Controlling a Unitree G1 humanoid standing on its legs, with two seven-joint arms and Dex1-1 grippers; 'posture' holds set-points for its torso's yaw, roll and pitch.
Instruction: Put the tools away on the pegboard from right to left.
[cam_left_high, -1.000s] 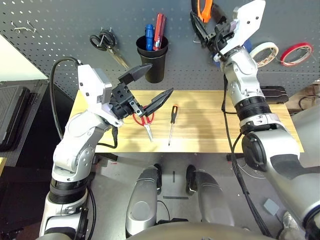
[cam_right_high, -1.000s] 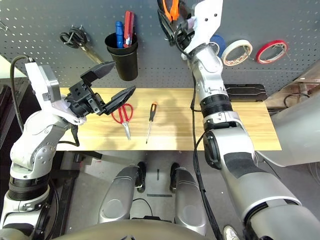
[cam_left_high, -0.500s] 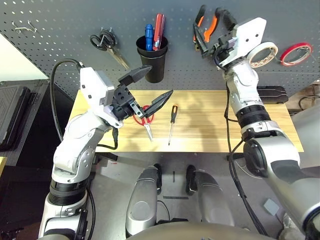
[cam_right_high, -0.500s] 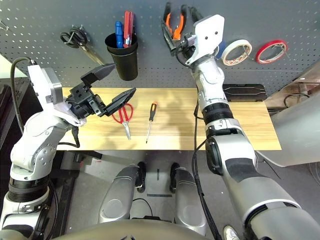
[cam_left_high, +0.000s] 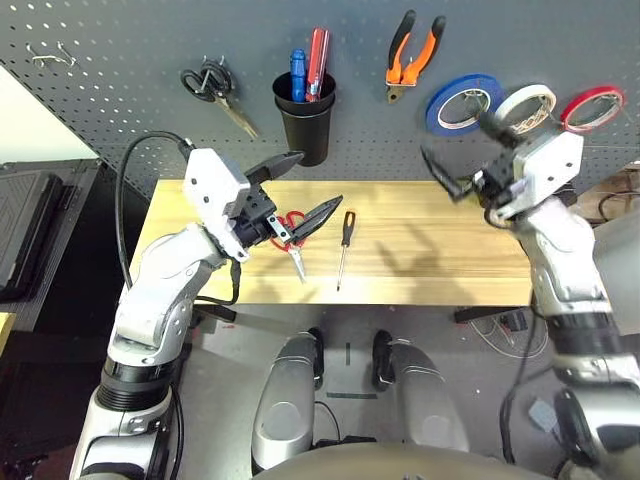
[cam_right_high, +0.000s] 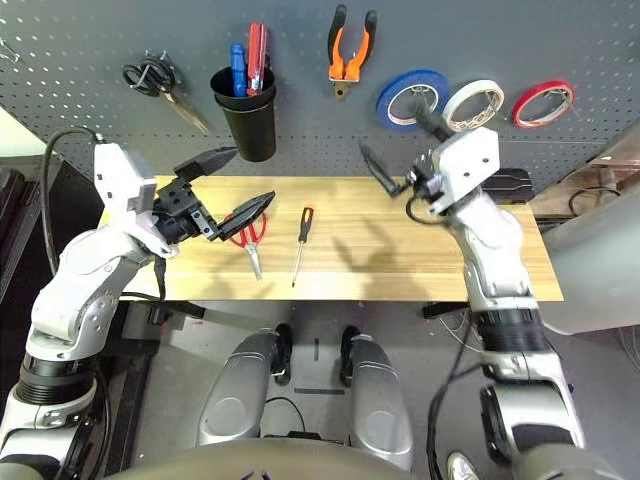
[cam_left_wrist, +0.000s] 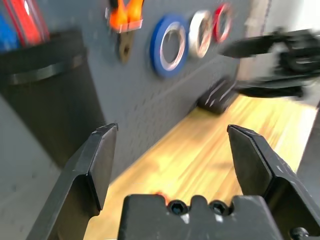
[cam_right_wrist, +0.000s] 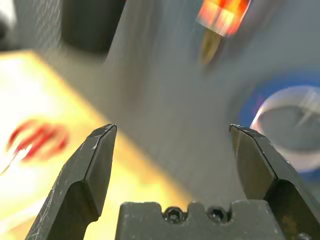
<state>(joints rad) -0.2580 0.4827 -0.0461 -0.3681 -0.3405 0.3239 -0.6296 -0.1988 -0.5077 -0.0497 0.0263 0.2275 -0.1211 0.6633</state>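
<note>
The pliers hung on the pegboard, and the cream tape roll hung further right between a blue roll and a red roll. The screwdriver lay lengthwise near the middle of the bench, handle toward the board, and the red-handled scissors lay just to its left, blades pointing at the front edge.

The right gripper hovered over the right part of the bench, its jaws wide apart and empty. The left gripper hung above the scissors with its jaws also wide apart, holding nothing.

Going right to left, the screwdriver looked to be the next tool due. It would be best taken across the handle, where the grip is thickest, and then lifted straight up so the tip clears the scissors beside it. The black cup on the board seemed the likely home, but it already held a blue tool and a red one, so the shaft would need to drop into the free gap.

The left gripper sat close to that path, hanging just left of the screwdriver, and could crowd a reach by the right arm. Black-handled scissors hung left of the cup.
</note>
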